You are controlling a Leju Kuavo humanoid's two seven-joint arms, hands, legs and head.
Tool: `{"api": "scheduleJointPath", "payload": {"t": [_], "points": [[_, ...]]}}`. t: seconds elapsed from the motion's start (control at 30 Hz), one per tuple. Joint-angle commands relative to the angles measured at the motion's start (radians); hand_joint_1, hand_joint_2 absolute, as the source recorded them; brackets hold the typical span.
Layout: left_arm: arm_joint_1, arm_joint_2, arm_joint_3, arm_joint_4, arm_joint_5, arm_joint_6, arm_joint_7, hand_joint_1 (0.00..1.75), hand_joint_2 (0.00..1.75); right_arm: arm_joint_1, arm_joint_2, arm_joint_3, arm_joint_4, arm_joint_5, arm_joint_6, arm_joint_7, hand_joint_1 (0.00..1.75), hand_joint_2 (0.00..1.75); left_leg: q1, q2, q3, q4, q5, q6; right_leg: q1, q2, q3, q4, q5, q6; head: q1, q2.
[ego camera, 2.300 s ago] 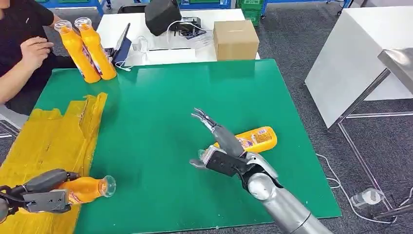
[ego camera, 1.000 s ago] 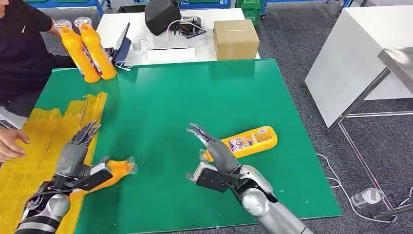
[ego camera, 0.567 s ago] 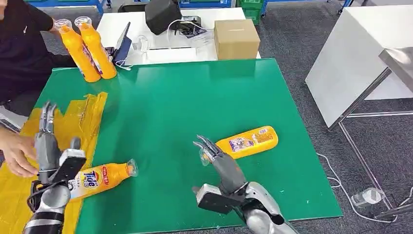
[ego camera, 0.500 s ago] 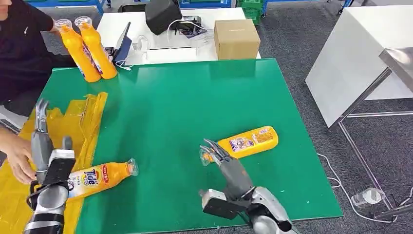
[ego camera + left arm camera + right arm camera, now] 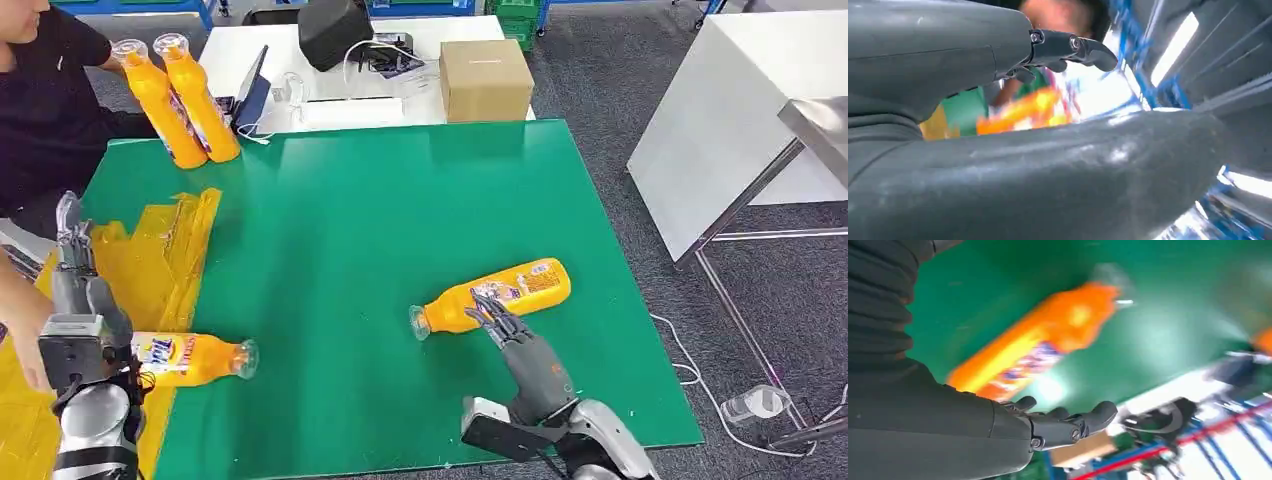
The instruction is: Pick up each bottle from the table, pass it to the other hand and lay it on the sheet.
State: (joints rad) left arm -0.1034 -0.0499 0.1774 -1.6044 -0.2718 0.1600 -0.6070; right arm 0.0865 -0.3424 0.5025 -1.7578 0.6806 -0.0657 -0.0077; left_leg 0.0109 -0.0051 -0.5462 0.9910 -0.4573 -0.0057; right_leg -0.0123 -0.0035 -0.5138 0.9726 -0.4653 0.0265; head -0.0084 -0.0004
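One bottle [image 5: 190, 358] down, lying partly on the yellow sheet [image 5: 150, 260] beside the empty, spread left robot hand [image 5: 75, 290]; next bottle [image 5: 495, 296] waiting on the green counter [image 5: 380, 200], right robot hand [image 5: 525, 355] open just beside it.

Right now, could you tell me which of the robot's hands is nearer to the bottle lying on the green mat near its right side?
The right hand: its fingertips reach the bottle. The left hand is raised far across the table, over the yellow sheet.

Left robot hand [image 5: 82, 300] hides the sheet-side bottle's [image 5: 195, 358] base.
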Motion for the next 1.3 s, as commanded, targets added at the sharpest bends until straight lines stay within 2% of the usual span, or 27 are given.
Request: {"api": "scheduleJointPath", "payload": {"t": [0.03, 0.1, 0.3, 0.6, 0.9, 1.13, 1.3], "points": [[0.017, -0.069, -0.106, -0.093, 0.083, -0.11, 0.018, 0.0, 0.0, 0.063, -0.124, -0.195, -0.044, 0.095, 0.061, 0.037, 0.0, 1.75, -0.001, -0.002, -0.002, 0.001, 0.0, 0.002, -0.002, -0.002, -0.001, 0.0, -0.001, 0.001, 0.0, 0.0], [0.004, -0.062, -0.114, -0.073, 0.073, -0.117, 0.036, 0.0, 0.0, 0.022, -0.111, -0.199, -0.004, 0.133, 0.069, 0.057, 0.0, 1.75, -0.002, 0.001, -0.001, 0.001, -0.001, 0.002, -0.001, 0.001, 0.0, -0.001, 0.0, 0.0, 0.0, 0.0], [-0.066, -0.034, -0.137, 0.046, 0.076, -0.205, 0.056, 0.0, 0.0, -0.205, -0.126, -0.147, 0.224, 0.111, 0.181, 0.056, 0.0, 1.75, -0.003, 0.004, -0.001, 0.0, 0.001, 0.003, -0.002, 0.003, -0.002, -0.002, 0.003, 0.001, -0.001, 0.0], [-0.109, -0.023, -0.15, 0.115, 0.083, -0.247, 0.069, 0.0, 0.0, -0.361, -0.122, -0.065, 0.387, 0.084, 0.236, 0.058, 0.0, 1.75, -0.002, 0.005, 0.0, -0.001, 0.003, 0.006, -0.001, 0.004, 0.0, -0.002, 0.004, 0.003, 0.0, 0.0], [-0.18, -0.016, -0.17, 0.177, 0.106, -0.281, 0.088, 0.0, 0.0, -0.585, -0.076, 0.087, 0.646, 0.076, 0.267, 0.05, 0.0, 1.75, -0.002, 0.005, -0.002, 0.0, 0.004, 0.005, -0.001, 0.005, -0.002, -0.001, 0.005, 0.003, 0.0, 0.0], [-0.186, -0.018, -0.165, 0.18, 0.118, -0.285, 0.088, 0.0, 0.0, -0.608, -0.059, 0.115, 0.678, 0.082, 0.27, 0.043, 0.0, 1.75, -0.002, 0.003, -0.001, 0.0, 0.003, 0.006, -0.001, 0.003, -0.001, -0.001, 0.004, 0.003, 0.0, 0.0], [-0.201, -0.016, -0.162, 0.196, 0.13, -0.294, 0.089, 0.0, 0.0, -0.675, -0.017, 0.187, 0.776, 0.102, 0.272, 0.026, 0.0, 1.75, -0.001, 0.006, -0.001, 0.001, 0.003, 0.006, 0.0, 0.006, -0.001, -0.001, 0.005, 0.003, 0.0, 0.0]]}}
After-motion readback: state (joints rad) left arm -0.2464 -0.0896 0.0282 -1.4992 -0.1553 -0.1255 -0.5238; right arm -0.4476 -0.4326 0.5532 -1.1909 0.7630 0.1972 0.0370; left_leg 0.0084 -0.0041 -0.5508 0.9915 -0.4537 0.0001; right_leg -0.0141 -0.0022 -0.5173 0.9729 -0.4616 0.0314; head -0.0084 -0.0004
